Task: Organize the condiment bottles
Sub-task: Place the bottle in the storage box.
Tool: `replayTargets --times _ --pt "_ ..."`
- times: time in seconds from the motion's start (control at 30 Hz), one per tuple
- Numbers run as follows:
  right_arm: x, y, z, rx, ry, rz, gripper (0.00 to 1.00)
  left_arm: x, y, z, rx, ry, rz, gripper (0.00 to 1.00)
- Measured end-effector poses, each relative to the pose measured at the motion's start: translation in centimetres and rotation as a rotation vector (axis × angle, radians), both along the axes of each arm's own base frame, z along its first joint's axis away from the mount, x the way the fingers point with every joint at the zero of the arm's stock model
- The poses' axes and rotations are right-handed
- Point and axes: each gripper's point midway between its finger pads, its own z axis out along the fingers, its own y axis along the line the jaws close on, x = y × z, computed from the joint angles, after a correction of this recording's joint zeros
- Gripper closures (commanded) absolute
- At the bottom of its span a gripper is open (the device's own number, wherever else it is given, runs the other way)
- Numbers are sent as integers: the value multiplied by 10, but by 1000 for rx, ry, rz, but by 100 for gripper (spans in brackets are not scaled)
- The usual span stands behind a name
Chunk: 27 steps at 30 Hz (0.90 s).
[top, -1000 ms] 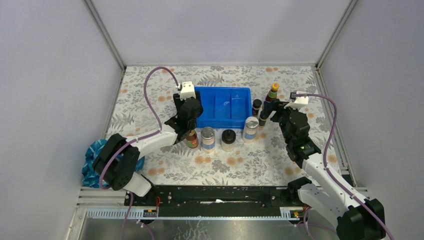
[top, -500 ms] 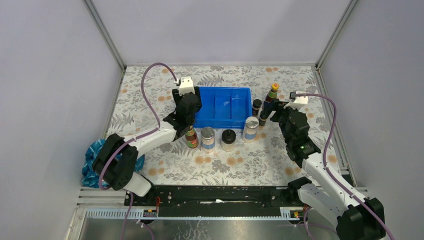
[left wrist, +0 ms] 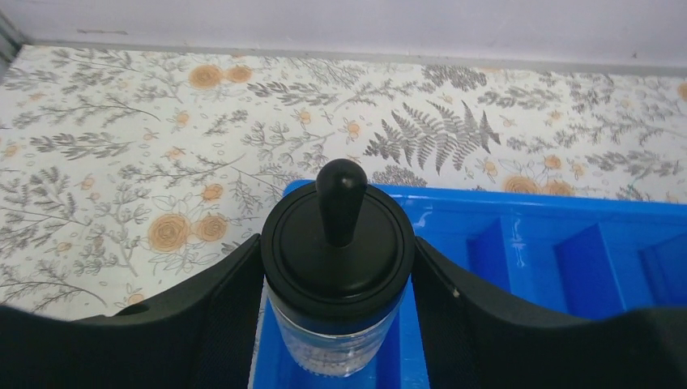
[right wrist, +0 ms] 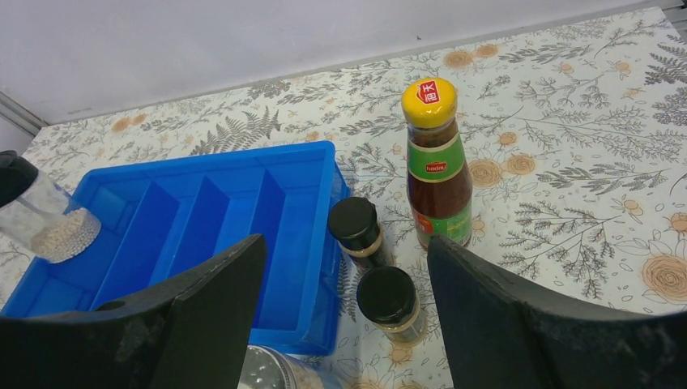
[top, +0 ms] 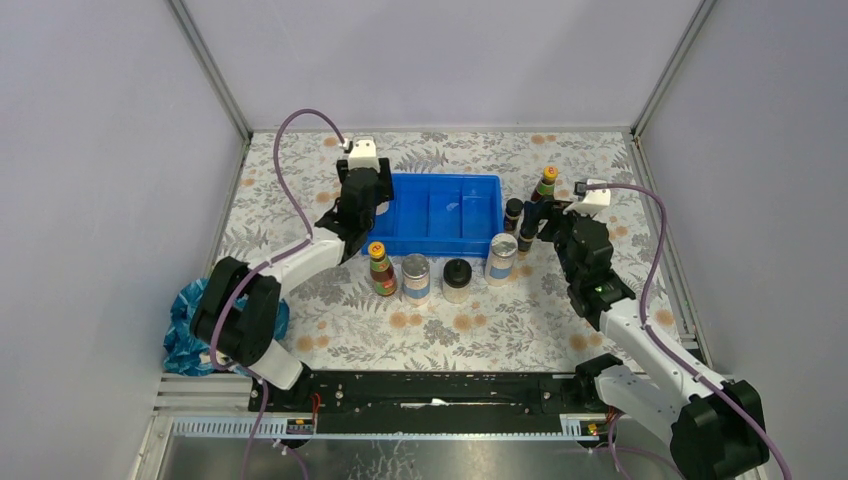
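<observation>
Left arm has moved slightly back and left over the tray's (right wrist: 211,158) left end. Its claw (left wrist: 339,316) is clamped on a domed jar (left wrist: 339,243) with a black lid and pale grains inside. You cannot tell whether it touches the tray floor. Right claw (right wrist: 342,259) is spread and empty near two black-capped bottles (right wrist: 356,231) beside the tray. The tall bottle (right wrist: 437,174) has a red square with Chinese characters on its yellow cap; the green label is too small to read. Front row on the table (top: 300,180): yellow-cap bottle (top: 381,270), two silver-lidded jars (top: 415,278), second domed jar (top: 457,280). Their labels are unreadable.

yellow-capped bottles (top: 378,268): two
silver-lidded jars (top: 415,277): two
black-domed jars (top: 457,279): two
small black-capped bottles (right wrist: 357,231): two
blue tray (top: 440,215): one
blue cloth (top: 185,310): one
robot arms (top: 300,262): two
</observation>
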Motion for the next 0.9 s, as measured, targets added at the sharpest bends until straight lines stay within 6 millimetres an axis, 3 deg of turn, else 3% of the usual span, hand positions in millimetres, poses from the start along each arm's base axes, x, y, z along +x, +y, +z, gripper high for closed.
replayTargets --times 0.3,0.5,0.67,0.9 --pt "7 2 -9 -13 14 0 19 14 -22 -30 31 37 -171 100" --pt "10 3 -10 -20 12 -1 19 23 -29 -30 23 4 -228 100" --pt "12 3 -13 -25 17 -1 19 27 -27 -29 -5 -58 -257 100" --pt "14 4 -21 -35 37 -1 19 26 -17 -57 -22 -65 -278 100"
